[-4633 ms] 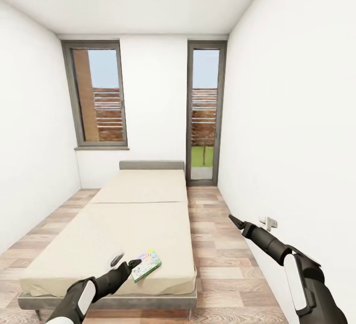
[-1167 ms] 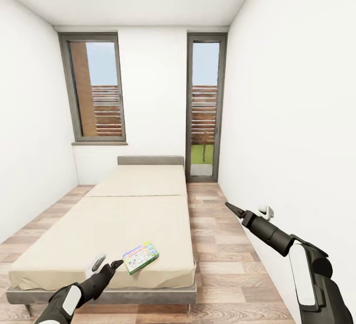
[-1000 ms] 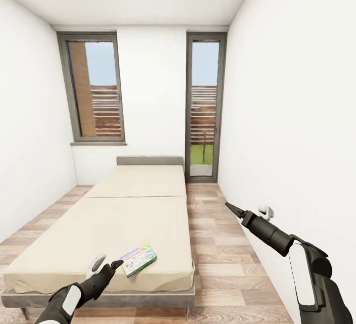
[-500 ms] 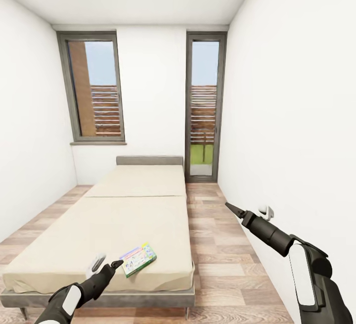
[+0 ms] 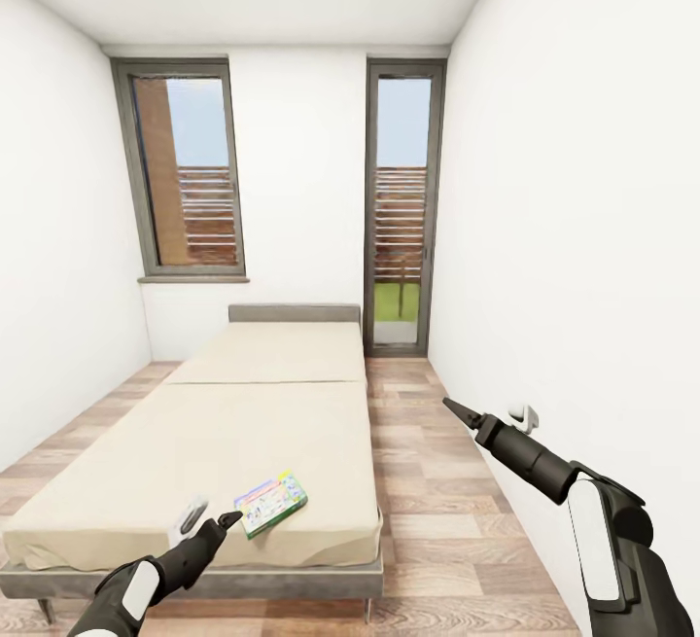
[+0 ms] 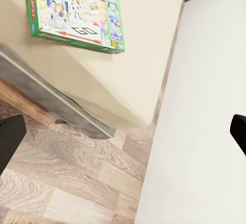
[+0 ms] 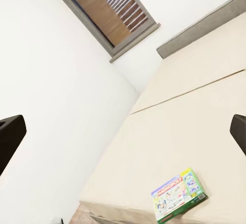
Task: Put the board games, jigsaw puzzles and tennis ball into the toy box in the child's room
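Observation:
One board game (image 5: 271, 502), a white-and-green Monopoly box, lies flat on the bed (image 5: 272, 423) near its front edge. It also appears in the left wrist view (image 6: 77, 11) and the right wrist view (image 7: 178, 196). My left gripper (image 5: 209, 516) hovers open just in front of the bed's front edge, a short way left of the box and not touching it. My right gripper (image 5: 457, 410) is open with nothing in it, held over the floor to the right of the bed. The table and toy box are out of view.
The bed's grey headboard (image 5: 295, 312) stands against the far wall between a window (image 5: 190, 180) and a glass door (image 5: 400, 219). A strip of wood floor (image 5: 428, 481) runs between the bed and the right wall, which is bare.
Since the oldest frame my left gripper has drawn back from the board game's edge and the view has shifted slightly. Over the last second nothing has visibly moved.

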